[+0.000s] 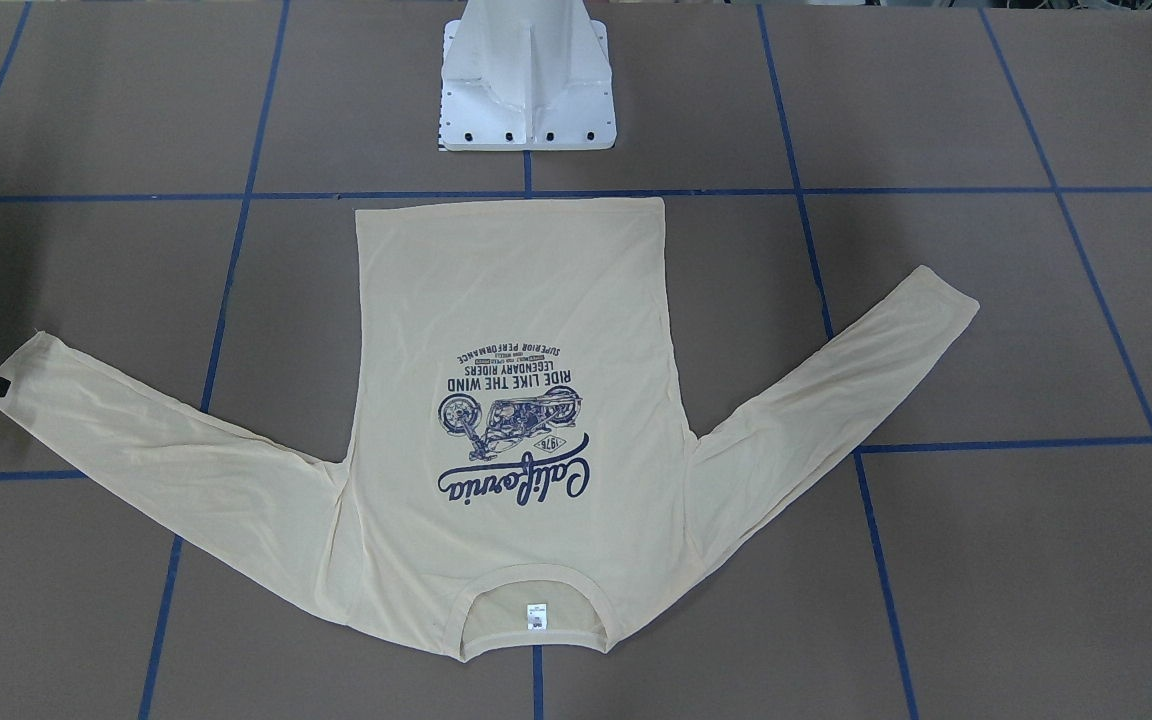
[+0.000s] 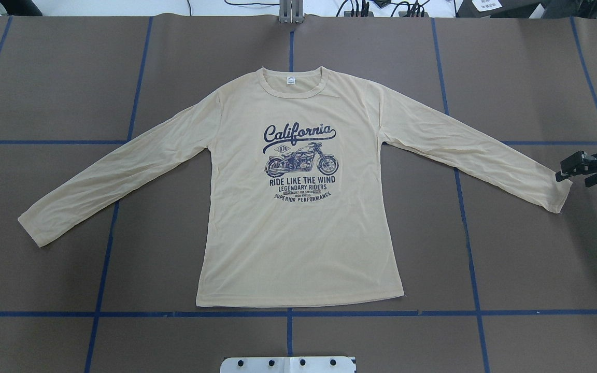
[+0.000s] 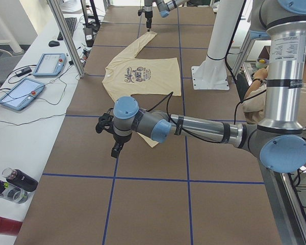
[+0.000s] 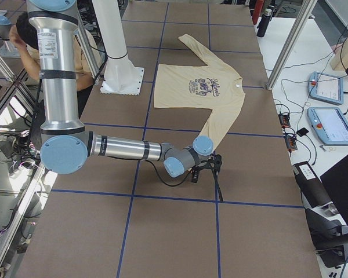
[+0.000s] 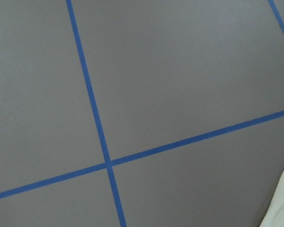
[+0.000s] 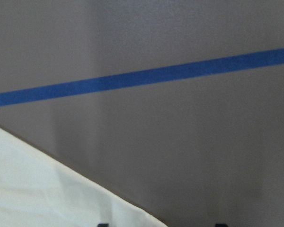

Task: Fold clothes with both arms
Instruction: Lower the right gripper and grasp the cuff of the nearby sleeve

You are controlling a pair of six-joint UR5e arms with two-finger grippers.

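Zero folds yet — shirt (image 2: 298, 207) flat; right gripper (image 2: 564, 173) spread, empty, beside cuff (image 2: 557, 197); left gripper (image 3: 116, 148) opening unreadable — next, pinch both cuffs.

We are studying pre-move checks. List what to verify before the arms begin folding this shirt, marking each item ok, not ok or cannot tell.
1. The shirt lies flat, print up: ok.
2. The sleeves are spread and uncrossed: ok.
3. The right gripper is open beside the right cuff: ok.
4. The left gripper is open: cannot tell, side view only.
5. Left gripper at the left cuff: not ok, apart from it.
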